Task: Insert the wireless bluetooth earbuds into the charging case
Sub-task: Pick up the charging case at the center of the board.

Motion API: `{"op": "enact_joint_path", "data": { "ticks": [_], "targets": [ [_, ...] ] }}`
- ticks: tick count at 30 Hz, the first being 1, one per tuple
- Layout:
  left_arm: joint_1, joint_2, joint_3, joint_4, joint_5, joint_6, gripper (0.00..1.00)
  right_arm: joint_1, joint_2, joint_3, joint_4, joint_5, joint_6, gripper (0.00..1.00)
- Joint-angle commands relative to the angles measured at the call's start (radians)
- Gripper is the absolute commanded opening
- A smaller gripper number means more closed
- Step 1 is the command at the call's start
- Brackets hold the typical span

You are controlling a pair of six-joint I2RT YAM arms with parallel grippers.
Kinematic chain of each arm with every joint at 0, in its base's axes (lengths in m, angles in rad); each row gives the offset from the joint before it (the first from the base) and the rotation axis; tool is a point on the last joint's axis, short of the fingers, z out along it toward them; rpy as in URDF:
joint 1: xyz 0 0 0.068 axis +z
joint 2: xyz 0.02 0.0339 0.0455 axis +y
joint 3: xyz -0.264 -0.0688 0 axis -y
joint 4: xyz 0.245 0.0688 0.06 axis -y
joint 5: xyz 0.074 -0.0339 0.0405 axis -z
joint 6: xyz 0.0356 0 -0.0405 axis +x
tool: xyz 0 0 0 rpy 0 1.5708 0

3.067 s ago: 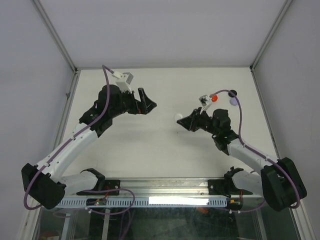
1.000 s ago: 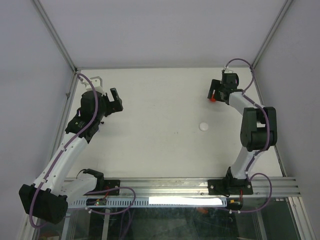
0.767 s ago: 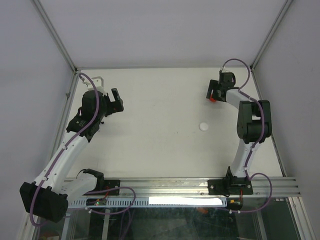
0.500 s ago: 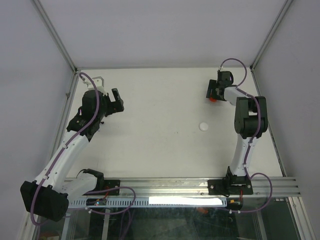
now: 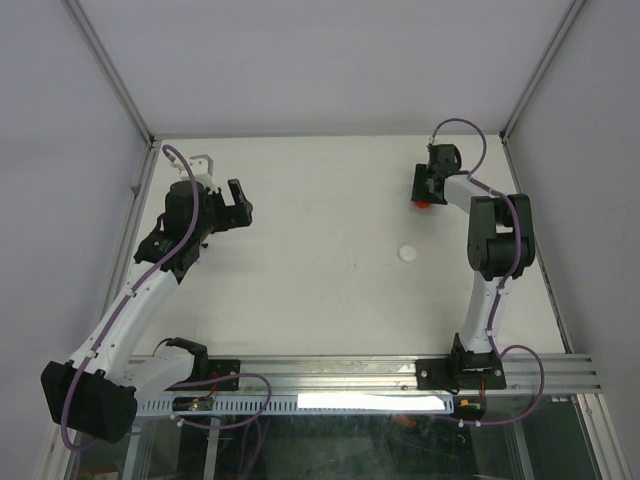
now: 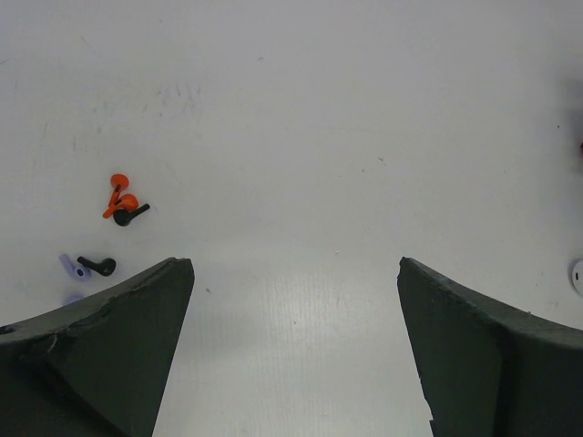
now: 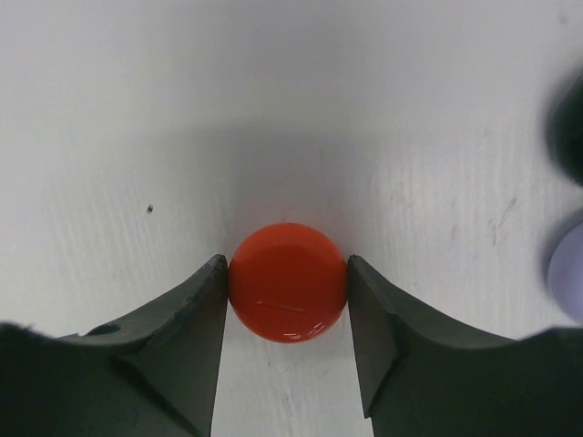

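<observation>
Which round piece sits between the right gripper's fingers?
The red round piece, pinched by the right gripper; the white one lies alone mid-table, the lavender one and the black one sit aside.

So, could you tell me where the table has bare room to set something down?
Free: the middle of the table, between the left jaws and the white case, and the near strip along the rail. Crowded: the far right corner, around the right jaws and red case.
</observation>
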Motion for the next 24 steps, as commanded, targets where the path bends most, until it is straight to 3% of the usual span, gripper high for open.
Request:
{"op": "enact_joint_path", "data": {
  "ticks": [1, 12, 24],
  "targets": [
    [0.011, -0.011, -0.006, 0.055, 0.079, 0.011, 0.99, 0.058, -0.137, -0.064, -0.013, -0.036, -0.045, 0.44],
    [0.011, 0.021, -0.010, 0.067, 0.362, 0.003, 0.99, 0.254, -0.376, -0.193, -0.031, -0.191, -0.187, 0.44],
    [0.007, 0.082, -0.006, 0.071, 0.673, -0.131, 0.99, 0.495, -0.605, -0.233, -0.083, -0.424, -0.520, 0.43]
  ]
}}
